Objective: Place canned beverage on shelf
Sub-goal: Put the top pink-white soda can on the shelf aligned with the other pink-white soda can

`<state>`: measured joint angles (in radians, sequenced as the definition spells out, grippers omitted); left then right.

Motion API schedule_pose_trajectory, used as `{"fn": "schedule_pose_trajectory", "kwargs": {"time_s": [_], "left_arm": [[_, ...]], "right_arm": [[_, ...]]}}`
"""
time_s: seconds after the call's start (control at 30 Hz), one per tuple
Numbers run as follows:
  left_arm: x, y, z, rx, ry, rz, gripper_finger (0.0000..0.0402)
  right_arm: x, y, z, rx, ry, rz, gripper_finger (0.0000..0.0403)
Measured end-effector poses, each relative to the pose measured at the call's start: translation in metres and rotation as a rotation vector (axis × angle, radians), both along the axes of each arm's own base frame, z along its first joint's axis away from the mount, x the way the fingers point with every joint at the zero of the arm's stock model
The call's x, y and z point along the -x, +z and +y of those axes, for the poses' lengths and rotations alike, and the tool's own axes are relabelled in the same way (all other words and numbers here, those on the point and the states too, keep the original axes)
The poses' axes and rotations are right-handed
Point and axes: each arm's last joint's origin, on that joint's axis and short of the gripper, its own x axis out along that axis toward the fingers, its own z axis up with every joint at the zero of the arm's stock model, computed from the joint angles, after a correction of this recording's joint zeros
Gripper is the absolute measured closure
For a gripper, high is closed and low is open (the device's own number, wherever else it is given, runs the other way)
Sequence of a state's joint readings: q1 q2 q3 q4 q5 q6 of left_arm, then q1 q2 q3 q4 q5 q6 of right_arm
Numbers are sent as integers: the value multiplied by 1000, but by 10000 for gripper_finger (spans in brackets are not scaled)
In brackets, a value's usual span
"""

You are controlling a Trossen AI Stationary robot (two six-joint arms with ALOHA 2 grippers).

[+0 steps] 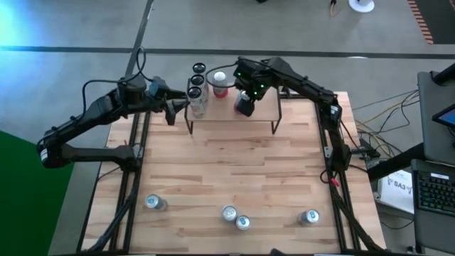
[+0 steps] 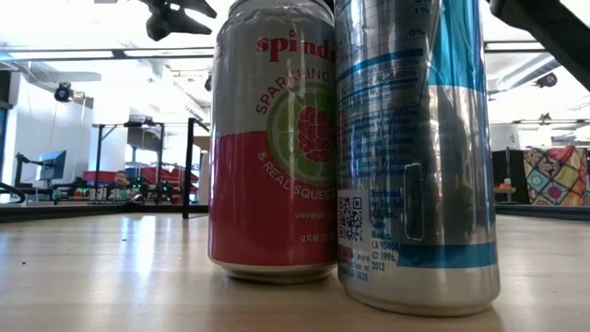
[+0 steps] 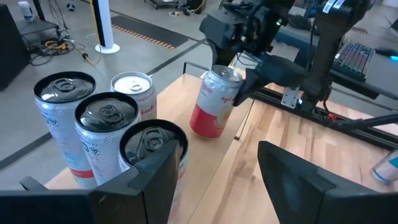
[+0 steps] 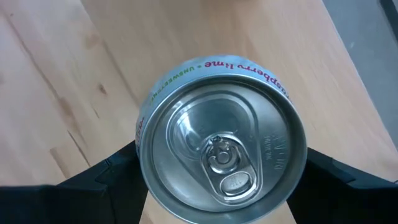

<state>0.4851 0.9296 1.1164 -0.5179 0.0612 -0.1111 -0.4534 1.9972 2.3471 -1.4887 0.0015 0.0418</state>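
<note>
The shelf (image 1: 227,114) stands at the table's far middle. Several upright cans (image 1: 197,89) crowd its left end, among them dark-topped ones (image 3: 106,115) and a silver-topped red one (image 3: 132,84). My right gripper (image 1: 244,105) is over the shelf's near right part, part open around a red-and-white canned beverage (image 3: 214,102) that the gripper hides in the high view. My left gripper (image 3: 214,186) waits open at the shelf's left end, close beside the nearest dark-topped can (image 3: 152,140), with bare board between its fingers. My right gripper has the can's round side wall (image 4: 142,149) between its two fingers (image 4: 115,171), one on each side just below the rim. It comes steeply from above, slanting from the table's right. The can leans, its base (image 3: 205,132) at the shelf board; whether it rests there I cannot tell.
Several cans stand near the table's near edge (image 1: 155,203) (image 1: 309,217), and two of them, a red-white one (image 2: 272,148) and a silver-blue one (image 2: 415,157), fill the low view. Bare tabletop (image 1: 234,163) lies between them and the shelf. A keyboard (image 1: 435,188) sits off the table's right side.
</note>
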Motion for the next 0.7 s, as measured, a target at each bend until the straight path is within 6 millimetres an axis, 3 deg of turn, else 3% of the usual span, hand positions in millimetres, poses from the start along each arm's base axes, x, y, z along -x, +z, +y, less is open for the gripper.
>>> {"fn": "schedule_pose_trajectory", "kwargs": {"time_s": [0.43,0.7], "left_arm": [[-5,-2,3,-8,-3,17,196],[-4,-2,3,-2,0,13,196]], "right_arm": [[-4,-1,1,18,34,-15,111],[-11,3,3,71,101,-71,60]]}}
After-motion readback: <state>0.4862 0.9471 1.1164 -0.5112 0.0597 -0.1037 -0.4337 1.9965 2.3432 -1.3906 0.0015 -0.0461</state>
